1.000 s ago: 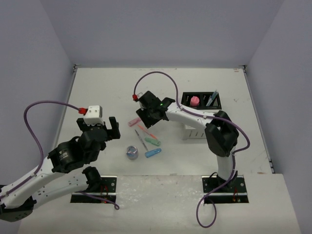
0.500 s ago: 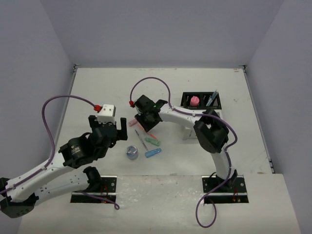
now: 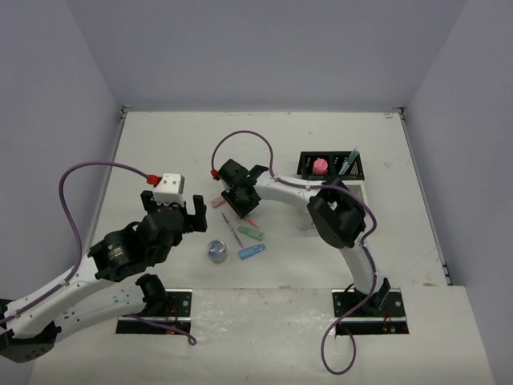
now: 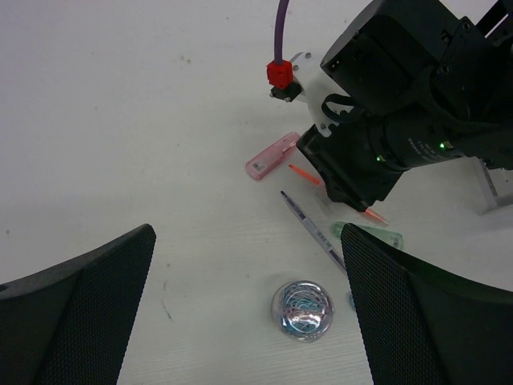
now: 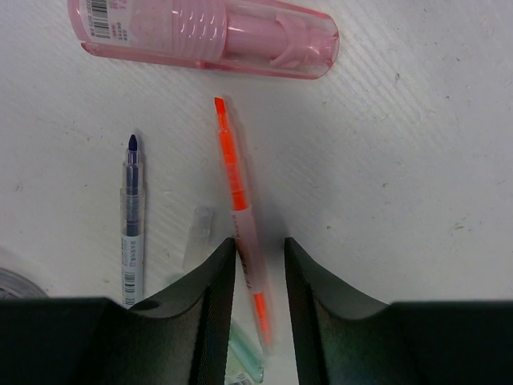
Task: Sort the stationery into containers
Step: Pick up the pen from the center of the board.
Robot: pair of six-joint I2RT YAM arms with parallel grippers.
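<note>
Under my right claw, white tabletop; jaws stand narrowly astride an orange pen, unclamped. Left claw gapes wide, released. Pale lilac walls beyond both.

blue pen, pink case crowd orange pen

Right gripper low over the loose pens, left gripper spread wide close by, clear round jar beside it, black organiser off right.
</note>
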